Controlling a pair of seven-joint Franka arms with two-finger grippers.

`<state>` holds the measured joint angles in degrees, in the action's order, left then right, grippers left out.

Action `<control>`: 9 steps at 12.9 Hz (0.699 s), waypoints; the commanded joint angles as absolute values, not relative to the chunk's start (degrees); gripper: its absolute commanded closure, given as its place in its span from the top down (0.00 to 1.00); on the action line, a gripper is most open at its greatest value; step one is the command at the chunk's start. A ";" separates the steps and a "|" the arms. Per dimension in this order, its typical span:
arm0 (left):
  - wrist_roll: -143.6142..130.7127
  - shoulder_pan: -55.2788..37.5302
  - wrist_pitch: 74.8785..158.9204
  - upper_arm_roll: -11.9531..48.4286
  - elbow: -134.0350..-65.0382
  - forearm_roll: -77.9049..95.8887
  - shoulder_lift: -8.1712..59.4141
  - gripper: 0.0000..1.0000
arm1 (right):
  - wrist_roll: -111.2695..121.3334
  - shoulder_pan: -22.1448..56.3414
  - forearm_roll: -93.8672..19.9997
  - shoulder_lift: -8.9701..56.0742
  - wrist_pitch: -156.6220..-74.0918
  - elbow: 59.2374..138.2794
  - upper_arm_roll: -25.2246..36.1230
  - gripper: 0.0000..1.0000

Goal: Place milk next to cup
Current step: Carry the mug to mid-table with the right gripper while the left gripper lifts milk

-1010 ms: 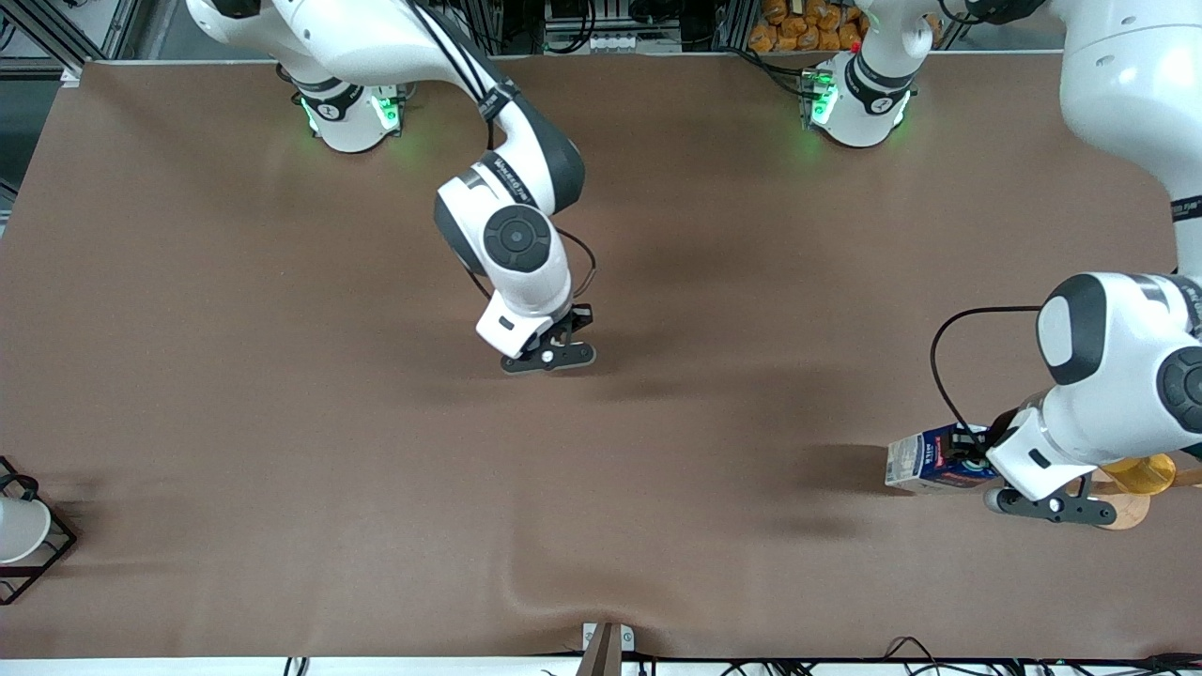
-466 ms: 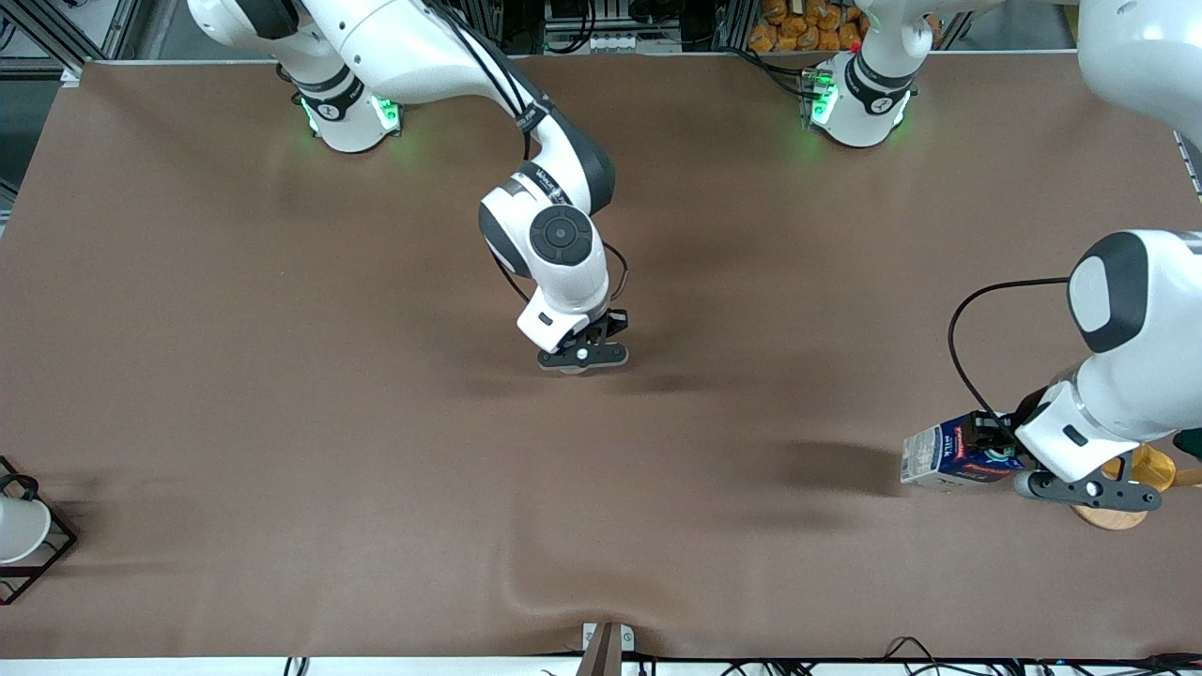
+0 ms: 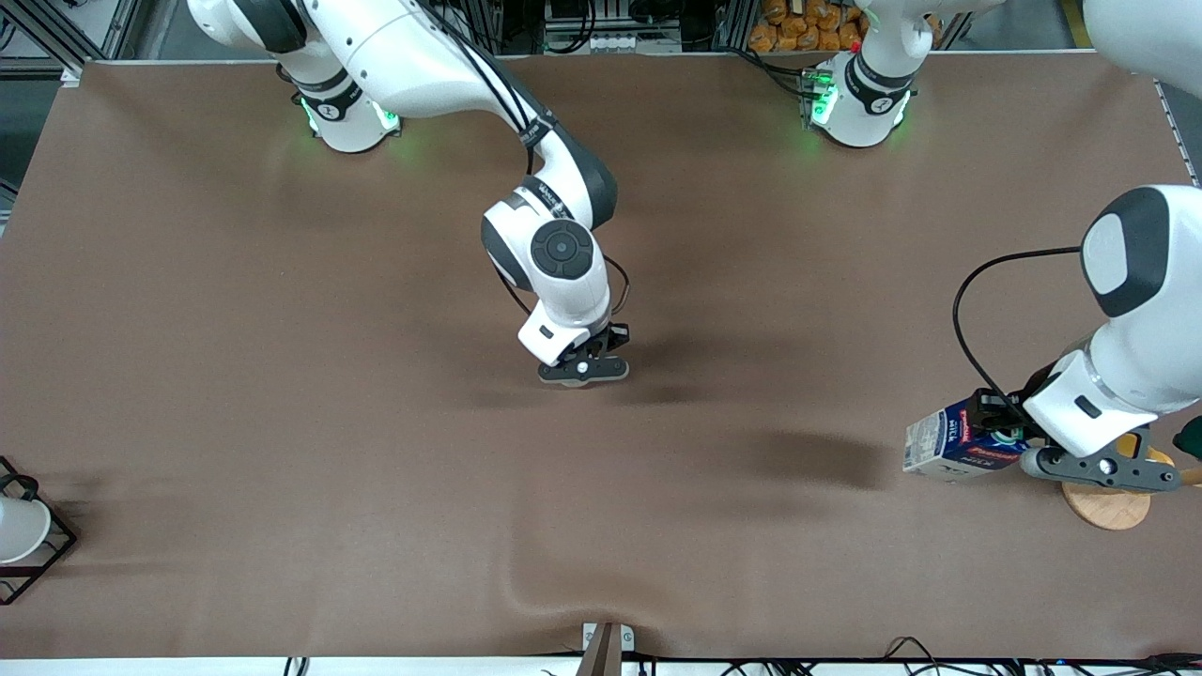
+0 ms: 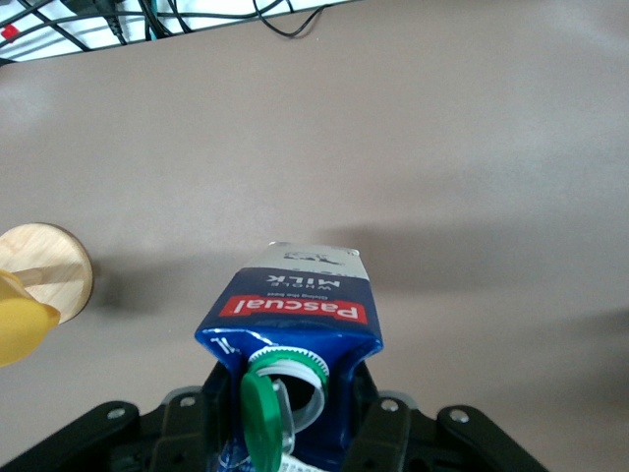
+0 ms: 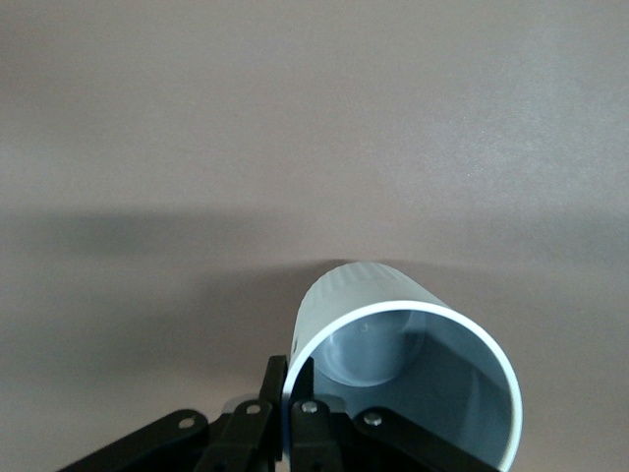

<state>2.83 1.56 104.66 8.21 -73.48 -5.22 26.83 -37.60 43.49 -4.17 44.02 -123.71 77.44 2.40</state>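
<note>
The left gripper [image 4: 295,433] holds the milk [image 4: 292,313] up over the table's left-arm end, while the right gripper [image 5: 295,413] pinches the cup [image 5: 398,379] rim mid-table

Table [image 3: 282,329] covered with a brown cloth, rippled at the edge nearest the front camera. Round wooden base [image 3: 1108,507] rests on it at the left arm's end. A black wire frame [image 3: 38,554] holding a white cup [image 3: 17,528] sits at the right arm's end.
</note>
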 commanded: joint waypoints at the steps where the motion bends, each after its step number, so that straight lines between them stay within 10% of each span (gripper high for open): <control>1: 2.90 1.67 102.05 9.48 -73.92 -6.33 24.35 0.38 | -38.32 43.24 -4.48 46.58 -123.22 74.36 2.37 0.00; 3: 2.90 1.67 100.90 10.19 -73.92 -6.33 23.73 0.38 | -38.23 43.24 -4.22 46.49 -122.52 74.36 2.46 0.00; 4: 2.90 1.58 100.12 10.20 -73.83 -6.33 23.64 0.38 | -37.88 43.16 -4.04 46.49 -122.69 74.36 2.46 0.12; 5: 2.90 1.58 99.41 10.89 -73.74 -6.15 23.21 0.38 | -37.88 42.98 -4.13 46.41 -122.87 74.27 2.46 0.51; 6: 2.90 1.76 99.23 11.77 -73.83 -6.07 22.25 0.38 | -37.97 42.89 -4.39 46.15 -122.61 74.18 2.46 0.65; 9: 2.46 1.76 96.25 14.13 -73.83 -5.10 21.45 0.38 | -37.97 42.80 -4.75 44.83 -120.42 74.09 2.37 0.77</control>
